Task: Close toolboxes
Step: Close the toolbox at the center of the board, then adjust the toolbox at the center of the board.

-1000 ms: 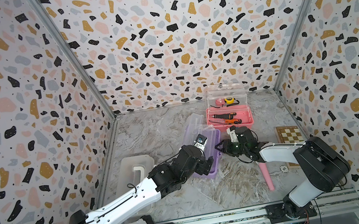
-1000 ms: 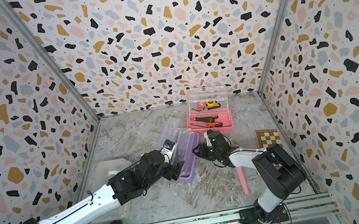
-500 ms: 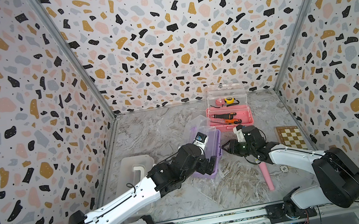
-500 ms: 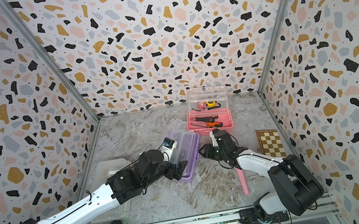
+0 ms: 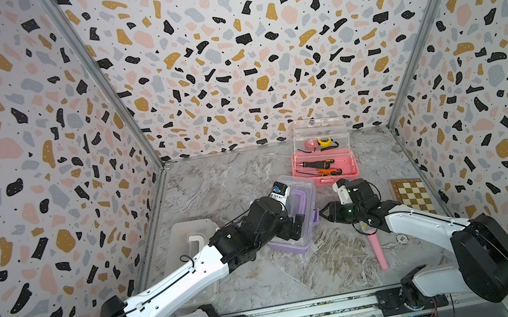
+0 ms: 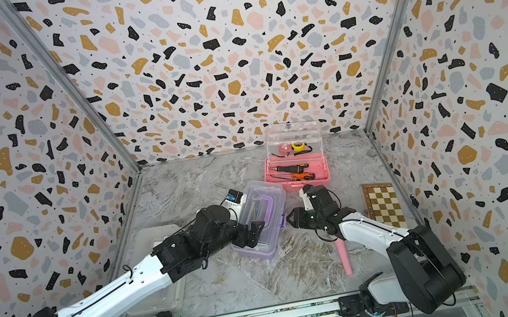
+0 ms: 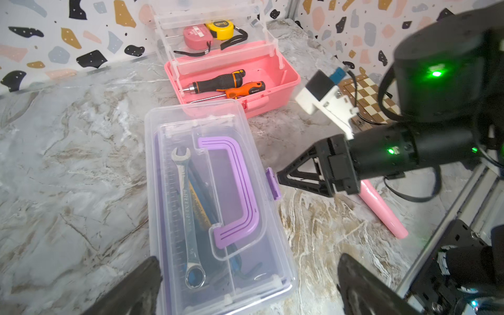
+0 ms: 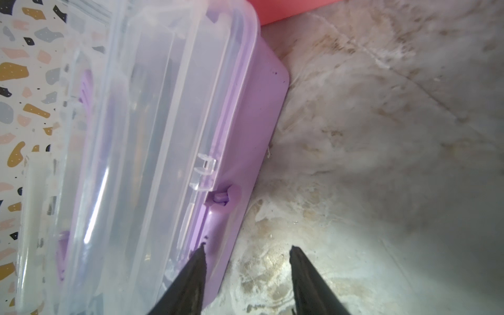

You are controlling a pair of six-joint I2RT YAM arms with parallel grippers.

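Wrench [image 7: 188,218] inside toolbox [image 7: 275,261]

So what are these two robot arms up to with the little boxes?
They are closing toolboxes. The purple toolbox has its clear lid down; the left hand hangs open over one end, and the right hand, jaws apart, sits at its side latch. The pink toolbox behind is open. The white toolbox looks closed.

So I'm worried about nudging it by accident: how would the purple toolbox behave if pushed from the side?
The purple toolbox would probably slide rather than tip: it sits low and flat on the smooth marble-look table. The wrench inside suggests some weight, and it may rattle. The purple latch sticks out, so a push there could catch it.
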